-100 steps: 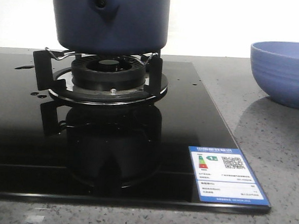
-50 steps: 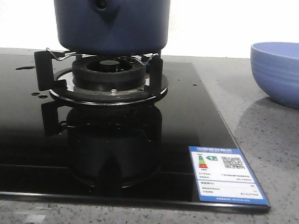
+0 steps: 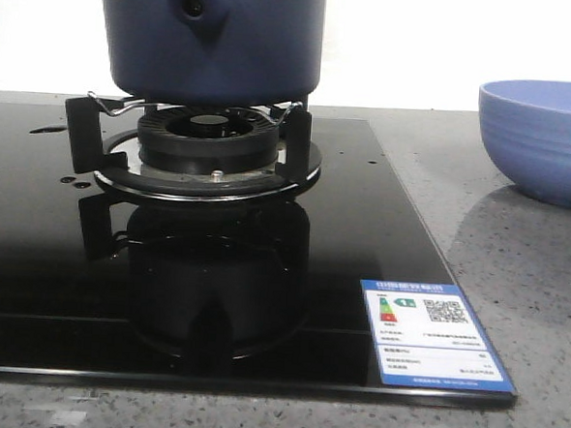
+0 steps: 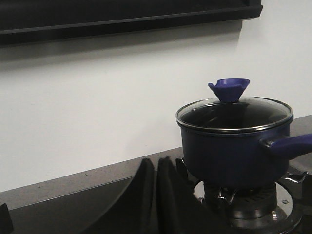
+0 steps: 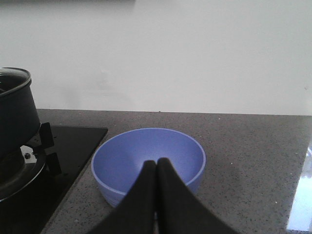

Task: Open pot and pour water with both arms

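1. From the front, the pot [image 3: 209, 35] sits on the burner [image 3: 209, 137] of a glossy black stove [image 3: 193, 296], its stubby handle socket [image 3: 193, 3] with the round hole facing the camera. The top of the pot is cut off here, so no lid shows. A lighter blue bowl [image 3: 542, 138] stands well apart to the right on the grey speckled counter [image 3: 525, 267]. A sticker [image 3: 431, 335] lies on the stove's near right corner. Neither arm shows in this view.

2. The left wrist view gives what the front does not — the glass lid [image 4: 235, 111] is on the pot [image 4: 229, 156], with a blue flared knob [image 4: 229, 89] on top, and a blue handle [image 4: 287, 144] sticks out sideways. The left gripper [image 4: 156, 195] has its dark fingers pressed together, holding nothing, off to one side of the pot and not touching it.

3. The right wrist view shows the bowl [image 5: 148, 163] from above — it looks empty. The right gripper [image 5: 156, 195] is also closed on nothing, fingers together in front of the bowl. Only the pot's edge [image 5: 17, 117] appears here.
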Robot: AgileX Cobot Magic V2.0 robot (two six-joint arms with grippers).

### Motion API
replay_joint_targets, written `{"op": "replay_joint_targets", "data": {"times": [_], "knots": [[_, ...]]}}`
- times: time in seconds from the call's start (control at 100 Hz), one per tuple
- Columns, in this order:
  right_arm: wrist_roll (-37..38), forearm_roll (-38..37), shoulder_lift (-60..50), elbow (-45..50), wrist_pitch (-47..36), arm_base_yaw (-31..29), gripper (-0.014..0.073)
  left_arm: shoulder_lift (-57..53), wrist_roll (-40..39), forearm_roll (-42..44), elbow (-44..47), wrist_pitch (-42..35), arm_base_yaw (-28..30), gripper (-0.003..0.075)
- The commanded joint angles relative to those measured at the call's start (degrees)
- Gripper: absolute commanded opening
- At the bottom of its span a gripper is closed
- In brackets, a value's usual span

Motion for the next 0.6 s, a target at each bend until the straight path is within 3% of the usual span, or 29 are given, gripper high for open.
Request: {"op": "replay_joint_targets", "data": {"times": [0.0, 0.59], "knots": [[-0.59, -0.07, 0.47, -1.31, -4.35, -0.05, -0.0063, 0.59, -0.67, -1.63, -1.37, -2.02, -0.36, -0.0020], [-0.59, -0.07, 0.47, -1.31, -4.35, -0.05, -0.0063, 0.69, -0.98, 1.77, -1.37, -4.03, -0.36, -0.0020]]}}
